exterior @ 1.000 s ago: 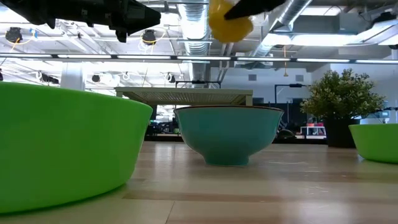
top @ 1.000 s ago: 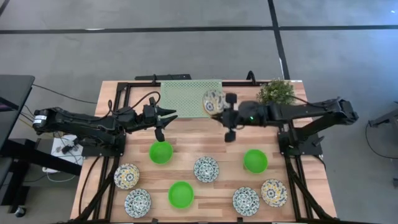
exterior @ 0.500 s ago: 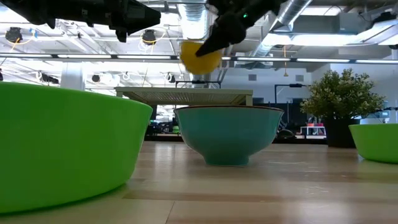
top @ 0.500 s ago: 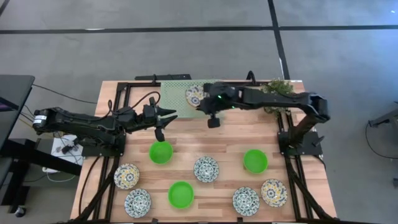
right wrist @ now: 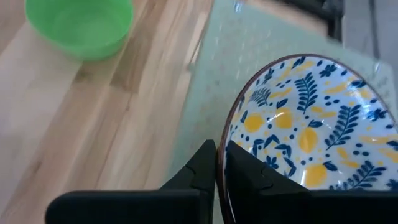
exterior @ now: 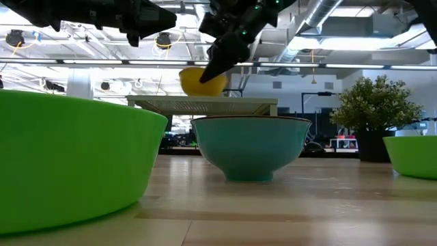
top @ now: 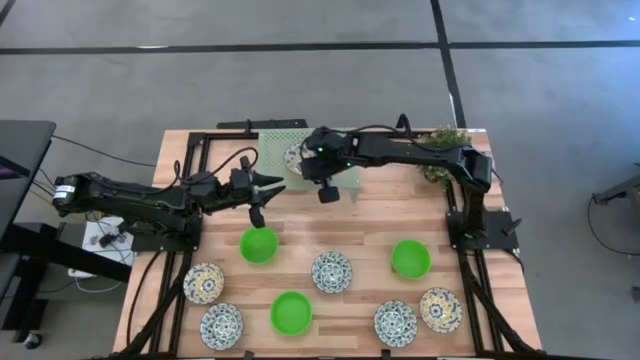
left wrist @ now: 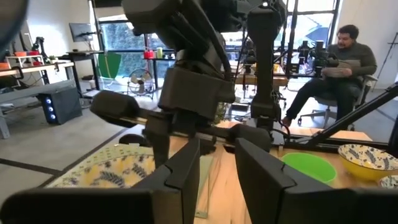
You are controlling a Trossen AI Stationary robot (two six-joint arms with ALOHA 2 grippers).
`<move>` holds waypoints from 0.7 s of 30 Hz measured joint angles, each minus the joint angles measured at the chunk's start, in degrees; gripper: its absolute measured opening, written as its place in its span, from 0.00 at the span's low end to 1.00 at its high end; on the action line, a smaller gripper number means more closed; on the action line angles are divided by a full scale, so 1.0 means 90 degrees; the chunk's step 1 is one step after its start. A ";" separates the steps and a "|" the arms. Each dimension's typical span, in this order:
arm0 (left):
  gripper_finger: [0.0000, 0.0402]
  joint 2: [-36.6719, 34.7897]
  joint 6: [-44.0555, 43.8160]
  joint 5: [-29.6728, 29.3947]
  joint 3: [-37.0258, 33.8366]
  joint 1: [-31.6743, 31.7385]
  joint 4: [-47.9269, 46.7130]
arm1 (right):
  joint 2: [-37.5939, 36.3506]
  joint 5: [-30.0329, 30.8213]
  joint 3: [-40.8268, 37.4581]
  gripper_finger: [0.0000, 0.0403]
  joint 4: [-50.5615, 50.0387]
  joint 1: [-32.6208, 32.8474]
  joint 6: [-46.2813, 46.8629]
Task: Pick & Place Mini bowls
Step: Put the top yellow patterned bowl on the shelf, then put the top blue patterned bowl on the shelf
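My right gripper [top: 303, 160] is shut on a white mini bowl with yellow-blue leaf pattern [right wrist: 305, 130], whose outside is yellow [exterior: 200, 81], over the pale green mesh rack [top: 335, 150] at the far edge. My left gripper [top: 272, 184] stands open and empty, raised over the table's left part, with a green bowl [top: 259, 244] nearer the front. Two more green bowls [top: 410, 258] [top: 291, 312] and several patterned bowls [top: 331, 271] [top: 204, 283] [top: 395, 322] sit on their bases on the wood. My right gripper pinches the bowl's rim [right wrist: 219, 152], one finger inside the bowl [right wrist: 249, 177] and one outside [right wrist: 199, 171]. The fingers come slanting down from the table's right. The bowl is lifted, its opening up, a little above the rack [exterior: 205, 104].
A small potted plant [top: 445, 148] stands at the far right corner, behind the right arm. Black frame rails run along both sides of the table [top: 300, 220]. Bare wood lies between the rack and the row of bowls. A person sits in the room beyond [left wrist: 339, 68].
My right gripper has carried the yellow-blue bowl along the far edge toward the table's left, from over the rack's right end to over the rack's left part. It has tipped further downward and sunk, so the bowl now hangs low above the rack.
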 joint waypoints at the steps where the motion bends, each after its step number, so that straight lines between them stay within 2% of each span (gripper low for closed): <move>1: 0.26 0.0014 0.0000 -0.0004 0.0000 -0.0007 0.0011 | 0.0040 0.0020 0.0043 0.06 0.0015 -0.0007 0.0000; 6: 0.26 0.0080 0.0000 0.0005 -0.0014 -0.0050 -0.0036 | 0.0101 0.0091 0.0074 0.04 0.0011 -0.0099 -0.0057; 9: 0.26 0.0129 0.0000 0.0009 -0.0018 -0.0080 -0.0009 | 0.0135 0.0153 0.0074 0.07 0.0032 -0.0143 -0.0140; 16: 0.26 0.0132 0.0000 0.0004 -0.0027 -0.0084 0.0007 | 0.0117 0.0204 0.0066 0.22 -0.0114 -0.0088 -0.0436; 21: 0.26 0.0132 0.0000 0.0000 -0.0029 -0.0087 0.0002 | 0.0111 0.0671 0.0327 0.32 -0.0579 0.0121 -0.0437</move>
